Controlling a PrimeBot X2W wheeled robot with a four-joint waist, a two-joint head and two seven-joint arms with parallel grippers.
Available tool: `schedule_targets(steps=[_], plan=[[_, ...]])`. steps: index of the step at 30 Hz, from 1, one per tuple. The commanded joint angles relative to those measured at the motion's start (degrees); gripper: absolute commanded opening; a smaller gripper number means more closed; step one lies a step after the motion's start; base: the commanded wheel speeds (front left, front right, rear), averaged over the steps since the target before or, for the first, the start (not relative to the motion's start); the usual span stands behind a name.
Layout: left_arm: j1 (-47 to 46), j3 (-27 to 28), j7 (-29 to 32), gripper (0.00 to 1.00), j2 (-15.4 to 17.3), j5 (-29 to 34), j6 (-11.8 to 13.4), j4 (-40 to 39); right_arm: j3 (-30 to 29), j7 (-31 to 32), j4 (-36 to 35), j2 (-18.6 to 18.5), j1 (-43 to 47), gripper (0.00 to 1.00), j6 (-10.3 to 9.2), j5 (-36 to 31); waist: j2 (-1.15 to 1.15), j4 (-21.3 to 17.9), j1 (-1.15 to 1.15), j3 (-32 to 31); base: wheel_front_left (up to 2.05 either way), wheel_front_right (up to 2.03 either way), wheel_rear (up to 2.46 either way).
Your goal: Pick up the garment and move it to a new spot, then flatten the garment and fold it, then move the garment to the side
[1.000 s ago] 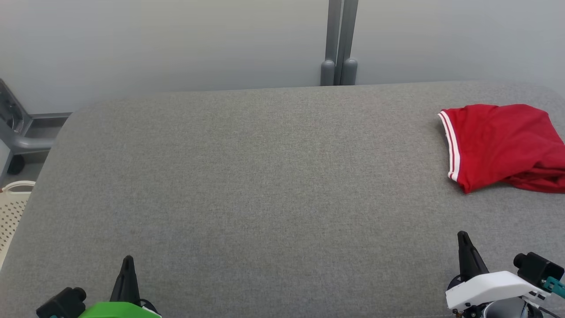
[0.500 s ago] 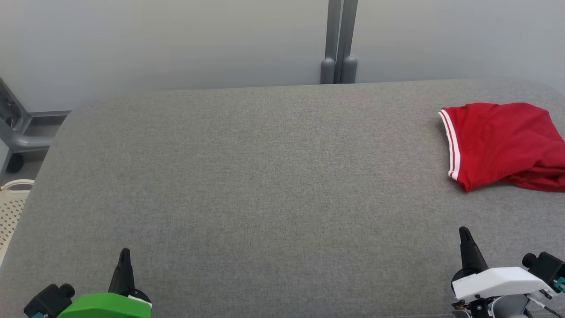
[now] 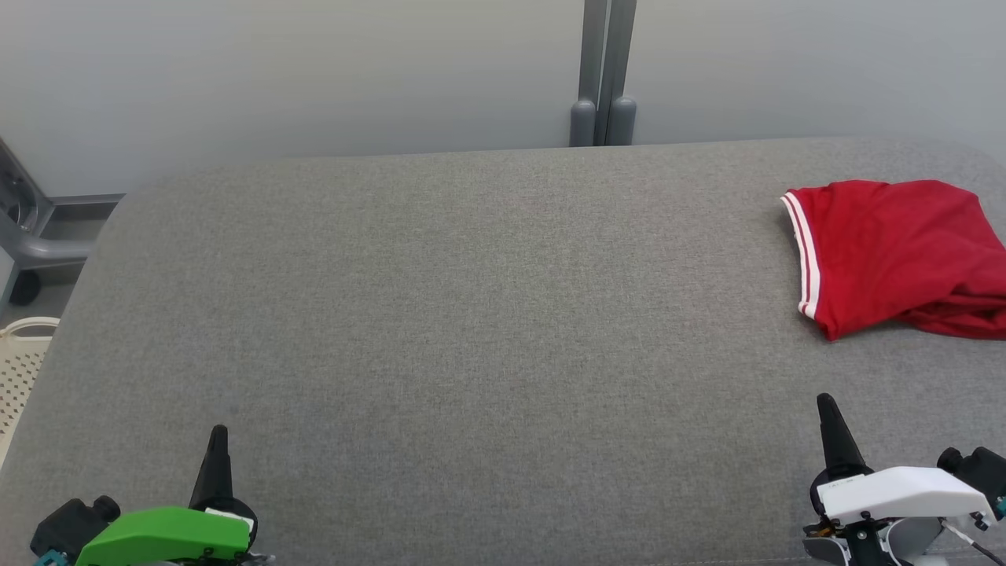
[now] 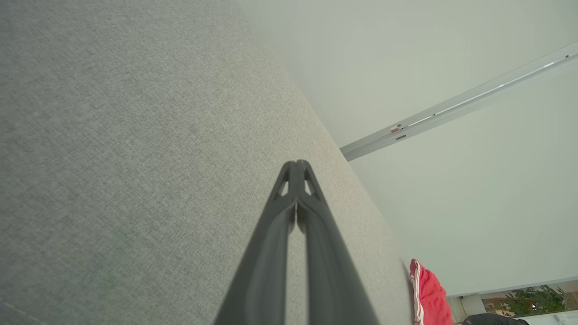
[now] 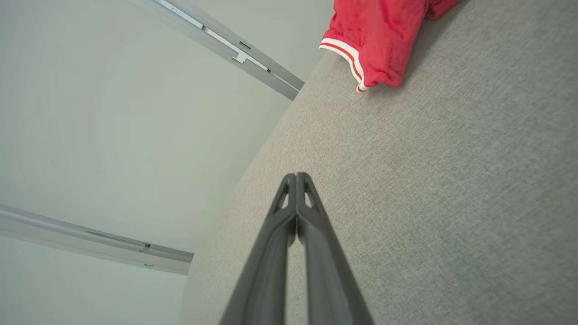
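Note:
The red garment (image 3: 892,251) with a white-striped hem lies folded at the far right of the grey padded table (image 3: 471,314); it also shows in the right wrist view (image 5: 379,36) and in the left wrist view (image 4: 429,298). My left gripper (image 3: 218,435) is at the lower left, shut and empty, fingertips pressed together (image 4: 296,163). At the lower right my right gripper (image 3: 825,402) is also shut with nothing in it (image 5: 296,175), well short of the garment.
A grey post (image 3: 603,75) stands behind the table against the pale wall. A white perforated basket (image 3: 20,369) and a grey wheeled frame (image 3: 31,236) sit off the table's left edge.
Both grippers have shifted slightly up the view, with their wrists sliding outward. The garment lies as before; the whole picture has drifted a little.

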Motion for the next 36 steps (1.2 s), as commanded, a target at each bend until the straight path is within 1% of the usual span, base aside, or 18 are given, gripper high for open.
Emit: schedule_targets(steps=[1,18,36], plan=[[-1.7,0.5,0.4,0.00,0.2,-1.3,-0.4,-0.7,0.1,0.3,-1.0,-0.4,-1.3,0.00,0.02,1.7,0.00,0.0,0.00,0.0,0.00,0.00,0.00],[-3.0,1.8,3.5,0.00,0.0,-10.9,-1.1,-1.2,0.2,2.5,-2.5,-0.5,-1.4,0.00,0.01,12.2,0.00,-0.1,0.00,0.4,0.00,0.00,0.00],[-4.2,3.0,6.3,0.00,-0.1,-19.4,-1.7,-1.6,0.3,4.5,-3.9,-0.5,-1.7,0.00,0.02,21.7,0.00,-0.1,0.00,0.8,0.00,0.00,0.00]])
